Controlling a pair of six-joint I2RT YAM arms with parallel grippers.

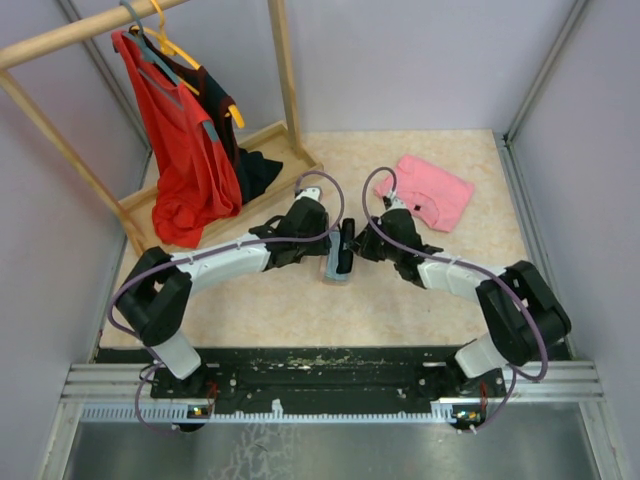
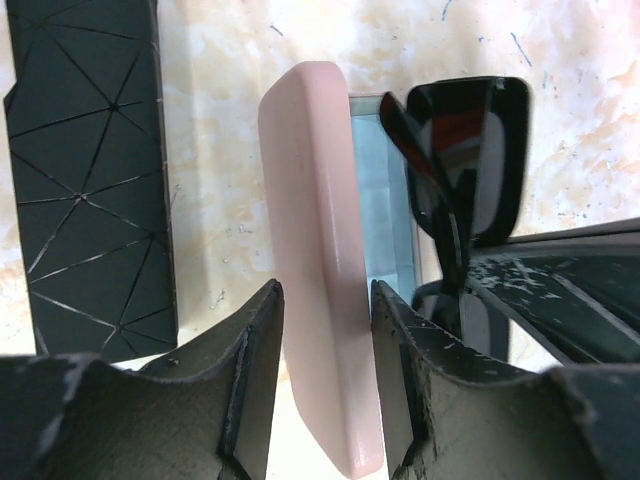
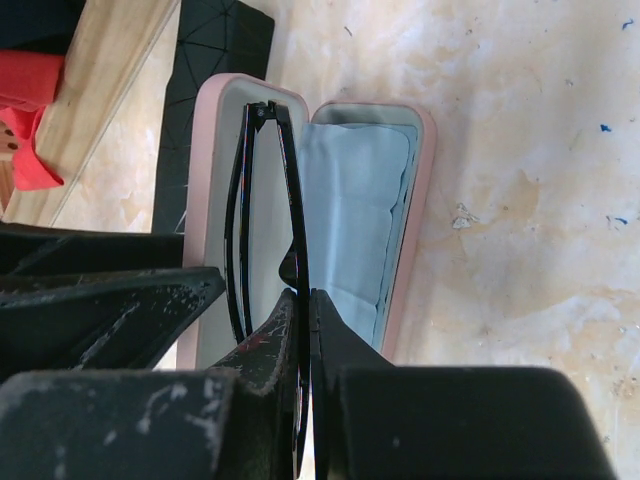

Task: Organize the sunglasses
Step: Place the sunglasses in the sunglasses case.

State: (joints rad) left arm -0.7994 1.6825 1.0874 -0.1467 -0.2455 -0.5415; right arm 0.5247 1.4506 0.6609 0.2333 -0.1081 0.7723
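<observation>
The open pink case (image 1: pixel 337 268) lies at the table's middle, with a pale blue lining (image 3: pixel 350 220). My left gripper (image 2: pixel 326 290) is part open around its raised lid (image 2: pixel 315 200) and holds it upright. My right gripper (image 3: pixel 305 295) is shut on the black sunglasses (image 3: pixel 295 200), folded and edge-up over the open case, between lid and lining. The dark lenses show in the left wrist view (image 2: pixel 465 150). In the top view both grippers, left (image 1: pixel 325 235) and right (image 1: pixel 355 243), meet over the case. The reddish-brown pair is out of view.
A black oblong case (image 2: pixel 90 180) with a triangle pattern lies just left of the pink case. A pink cloth (image 1: pixel 437 190) lies at the back right. A wooden clothes rack (image 1: pixel 270 140) with a red garment (image 1: pixel 185 160) stands at the back left.
</observation>
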